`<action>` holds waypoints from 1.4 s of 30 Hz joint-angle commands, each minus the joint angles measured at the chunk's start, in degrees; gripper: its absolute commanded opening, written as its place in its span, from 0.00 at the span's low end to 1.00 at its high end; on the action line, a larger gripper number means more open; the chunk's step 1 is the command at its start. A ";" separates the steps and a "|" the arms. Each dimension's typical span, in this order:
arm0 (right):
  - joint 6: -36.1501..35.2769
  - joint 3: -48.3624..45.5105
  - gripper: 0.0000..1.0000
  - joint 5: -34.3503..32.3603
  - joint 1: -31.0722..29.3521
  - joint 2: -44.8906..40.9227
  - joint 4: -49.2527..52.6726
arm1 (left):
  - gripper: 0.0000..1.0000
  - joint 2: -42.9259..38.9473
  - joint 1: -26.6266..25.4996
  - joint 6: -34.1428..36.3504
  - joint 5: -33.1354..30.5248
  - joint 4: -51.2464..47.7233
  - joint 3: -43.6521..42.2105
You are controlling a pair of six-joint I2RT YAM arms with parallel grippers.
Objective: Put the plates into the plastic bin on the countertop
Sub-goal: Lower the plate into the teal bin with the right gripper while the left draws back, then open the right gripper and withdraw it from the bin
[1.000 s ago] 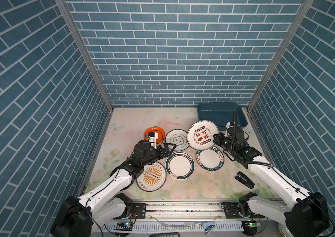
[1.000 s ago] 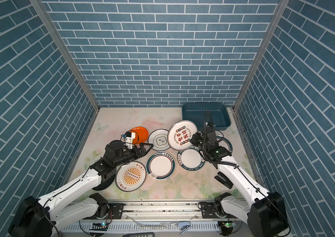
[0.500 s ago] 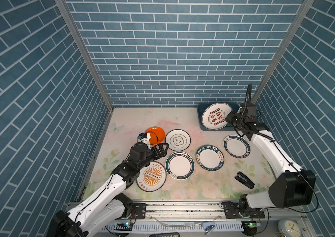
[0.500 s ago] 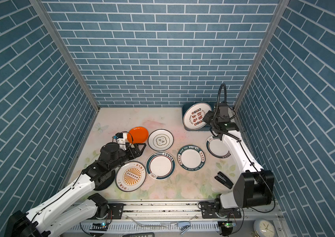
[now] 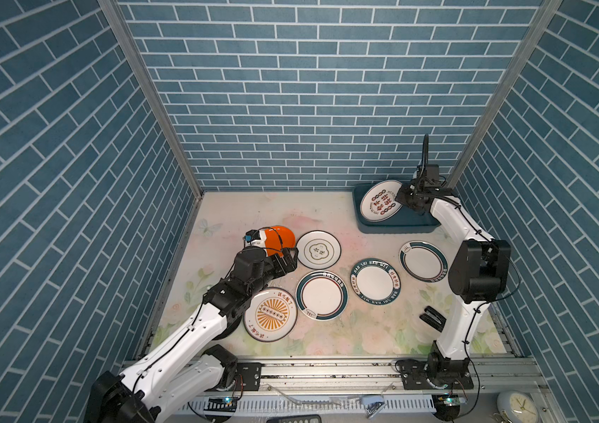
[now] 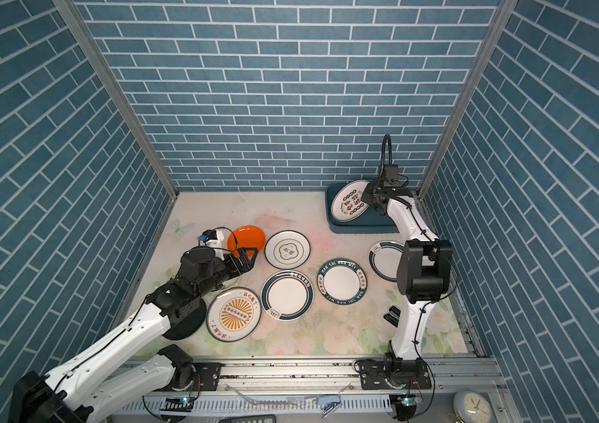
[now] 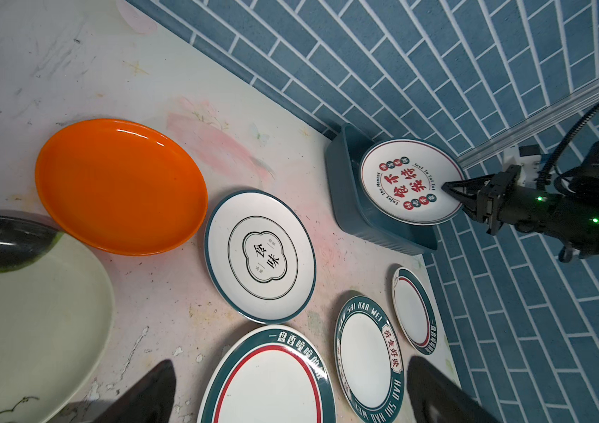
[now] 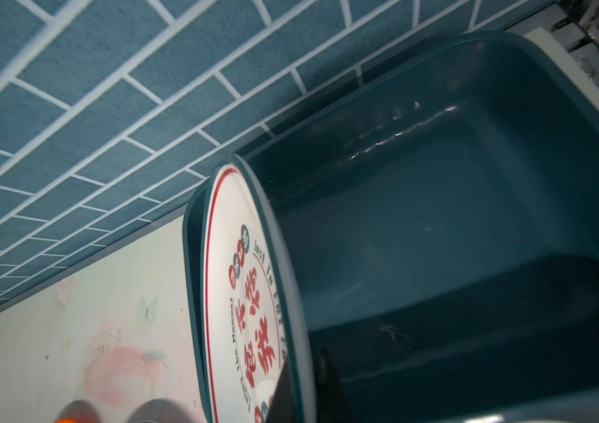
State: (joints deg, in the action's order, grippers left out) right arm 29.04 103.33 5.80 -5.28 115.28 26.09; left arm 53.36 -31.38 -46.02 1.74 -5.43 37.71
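Okay, your right claw [image 7: 450, 188] pinches the red-lettered plate [image 5: 381, 201] by its rim, tilted over the plastic bin [image 5: 397, 227] at far right; drop it now and it could slide out leftward. Left claw [image 5: 289, 259] sits spread wide by the orange plate [image 5: 280, 238].

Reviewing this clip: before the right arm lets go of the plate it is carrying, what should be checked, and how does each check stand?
1. Right gripper shut on the red-lettered plate at its rim: ok.
2. Plate held over the plastic bin, tilted: ok.
3. Bin floor seen in the right wrist view bare: ok.
4. Plate's lower edge resting on the bin: cannot tell.
5. Left gripper open, beside the orange plate, away from the bin: ok.
6. Black stapler far from the bin: ok.
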 commanded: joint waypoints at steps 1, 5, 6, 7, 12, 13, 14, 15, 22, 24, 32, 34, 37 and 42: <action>-1.81 5.24 0.00 2.61 0.40 2.54 1.01 | 1.00 -1.26 -0.17 0.06 -0.16 -2.25 1.92; -1.62 8.24 0.00 2.51 0.56 6.15 1.40 | 1.00 -2.78 -0.19 -0.74 -1.77 -2.64 1.39; -1.55 8.63 0.00 2.40 0.58 6.74 1.42 | 1.00 -3.00 -0.24 -0.83 -2.06 -2.90 1.34; -1.53 9.00 0.00 2.45 0.68 7.21 1.41 | 1.00 -3.05 -0.13 -0.75 -2.47 -3.23 1.34; 0.43 10.71 0.00 3.14 1.29 9.90 2.46 | 1.00 -2.65 -0.19 -0.05 -3.14 -4.16 1.69; 1.23 10.72 0.00 3.93 1.52 9.96 2.30 | 1.00 -2.39 -0.10 -0.04 -3.20 -4.22 1.75; 1.98 10.78 0.00 4.52 1.84 11.21 2.27 | 1.00 -2.14 -0.11 -0.02 -3.23 -4.18 1.80; 2.58 10.83 0.00 4.95 2.07 11.98 2.23 | 0.99 -2.01 -0.16 -0.01 -3.23 -4.15 1.74; 3.47 10.88 0.01 10.37 3.43 13.89 2.54 | 1.00 -0.67 -0.18 2.05 -5.33 -5.20 1.76; 3.23 11.09 0.10 12.41 3.57 14.41 2.61 | 1.00 -0.33 -0.16 2.18 -5.69 -5.19 1.79; 1.17 15.07 0.48 15.46 4.14 16.48 6.04 | 1.00 1.16 -0.12 1.72 -4.37 -5.14 2.01; 0.94 16.05 0.58 14.72 4.18 16.71 7.51 | 1.00 1.60 -0.11 2.06 -4.28 -6.19 2.06; -0.15 17.83 0.93 13.73 4.43 16.50 10.13 | 1.00 2.20 -0.10 1.50 -4.67 -7.93 4.07; -4.38 18.61 0.99 9.05 4.57 11.97 14.48 | 1.00 3.11 -0.11 2.72 -5.98 -12.41 5.93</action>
State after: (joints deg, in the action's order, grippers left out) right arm 28.36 121.36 17.58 -0.95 130.50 36.10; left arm 56.05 -31.38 -44.95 -3.01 -13.76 41.67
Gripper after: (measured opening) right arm 0.986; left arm 0.996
